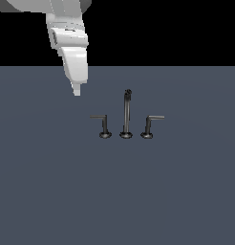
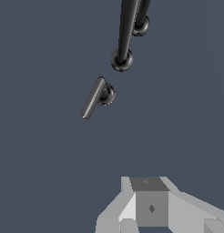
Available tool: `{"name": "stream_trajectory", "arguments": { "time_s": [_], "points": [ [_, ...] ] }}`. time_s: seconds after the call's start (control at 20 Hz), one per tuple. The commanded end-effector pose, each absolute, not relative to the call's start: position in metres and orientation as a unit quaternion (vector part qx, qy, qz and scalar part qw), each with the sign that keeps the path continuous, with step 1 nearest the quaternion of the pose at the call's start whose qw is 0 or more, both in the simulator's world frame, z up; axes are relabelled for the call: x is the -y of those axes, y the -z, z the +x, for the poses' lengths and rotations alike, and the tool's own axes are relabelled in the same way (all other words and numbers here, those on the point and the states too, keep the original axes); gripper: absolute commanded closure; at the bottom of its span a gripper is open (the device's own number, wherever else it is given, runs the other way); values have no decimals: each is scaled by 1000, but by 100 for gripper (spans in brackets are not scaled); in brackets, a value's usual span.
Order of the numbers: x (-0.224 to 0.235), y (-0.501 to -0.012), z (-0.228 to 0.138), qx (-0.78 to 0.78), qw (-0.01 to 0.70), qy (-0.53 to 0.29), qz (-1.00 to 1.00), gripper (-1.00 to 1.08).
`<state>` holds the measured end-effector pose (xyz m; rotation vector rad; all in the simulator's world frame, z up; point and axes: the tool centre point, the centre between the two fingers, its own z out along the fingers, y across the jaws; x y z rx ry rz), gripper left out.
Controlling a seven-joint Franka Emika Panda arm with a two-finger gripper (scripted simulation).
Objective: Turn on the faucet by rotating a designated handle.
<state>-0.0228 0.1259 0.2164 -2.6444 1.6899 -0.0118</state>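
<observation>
The faucet [image 1: 126,115] is a small dark metal three-piece set on the grey surface: a tall thin spout post between two short L-shaped levers on round bases. The handle [image 1: 104,125] is the lever on the exterior view's left, its thin arm bending leftward. In the wrist view the handle [image 2: 95,96] lies ahead of the gripper, with the spout post [image 2: 125,36] beyond it. My gripper [image 1: 77,91] hangs above and to the exterior view's left of the handle, well apart from it. Its fingers [image 2: 150,202] show no gap and hold nothing.
The mirrored lever [image 1: 149,125] stands on the exterior view's right of the spout, its arm bending rightward. The flat grey surface [image 1: 117,191] spreads around the faucet. The white arm [image 1: 69,38] comes down from the upper left.
</observation>
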Motion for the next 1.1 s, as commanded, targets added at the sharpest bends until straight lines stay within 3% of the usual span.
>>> {"name": "stream_trajectory", "arguments": {
  "time_s": [0.0,1.05],
  "points": [
    [-125,-203,-10,-560,1,4,-829,108],
    [-93,-105,91,-712,-1,1,-703,108]
  ]
}}
